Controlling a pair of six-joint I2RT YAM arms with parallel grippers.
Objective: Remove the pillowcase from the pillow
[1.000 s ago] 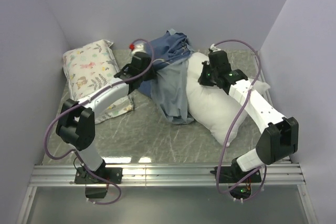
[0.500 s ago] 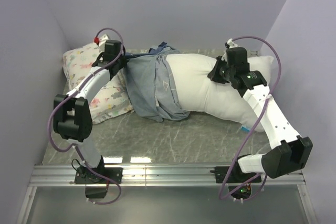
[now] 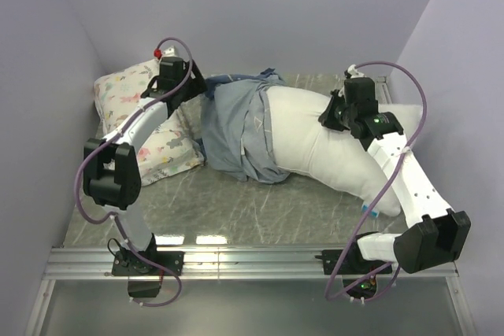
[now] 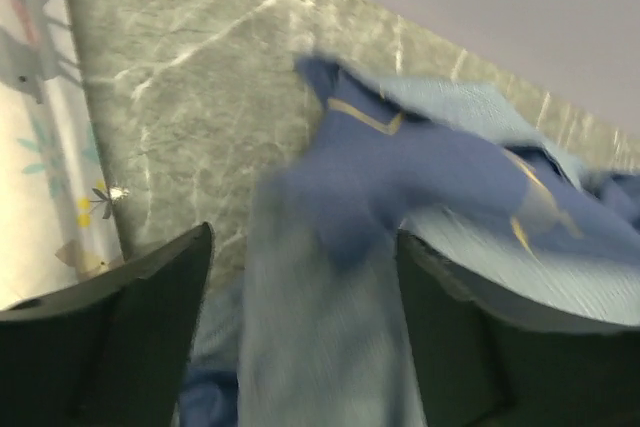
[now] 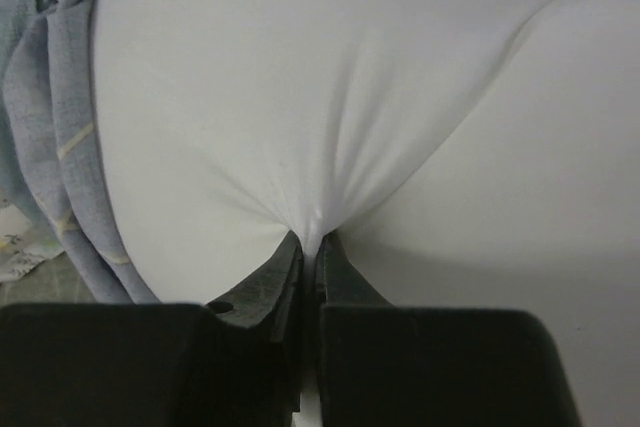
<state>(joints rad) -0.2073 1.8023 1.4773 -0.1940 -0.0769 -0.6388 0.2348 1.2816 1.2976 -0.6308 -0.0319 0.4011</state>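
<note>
The plump white pillow (image 3: 319, 147) lies across the table, with the blue-grey pillowcase (image 3: 236, 127) bunched over its left end only. My left gripper (image 3: 205, 90) is at the pillowcase's back left corner. In the left wrist view it (image 4: 305, 332) stands open, and blurred pillowcase fabric (image 4: 400, 177) hangs loose between the wide-apart fingers (image 4: 150, 327). My right gripper (image 3: 331, 112) is on top of the pillow's bare part. The right wrist view shows it (image 5: 312, 245) shut on a pinched fold of the white pillow (image 5: 300, 77), with the pillowcase (image 5: 60, 147) at the left edge.
A smaller white pillow with leaf and flower print (image 3: 134, 108) lies at the back left, under my left arm, and its edge (image 4: 30, 147) shows in the left wrist view. Lilac walls close in the grey marbled table (image 3: 236, 202) on three sides. A small blue tag (image 3: 365, 208) sticks out by my right arm.
Both arms pulled apart, baring most of the pillow as the pillowcase slid to its left end. My left gripper has now opened and let go of the pillowcase.
</note>
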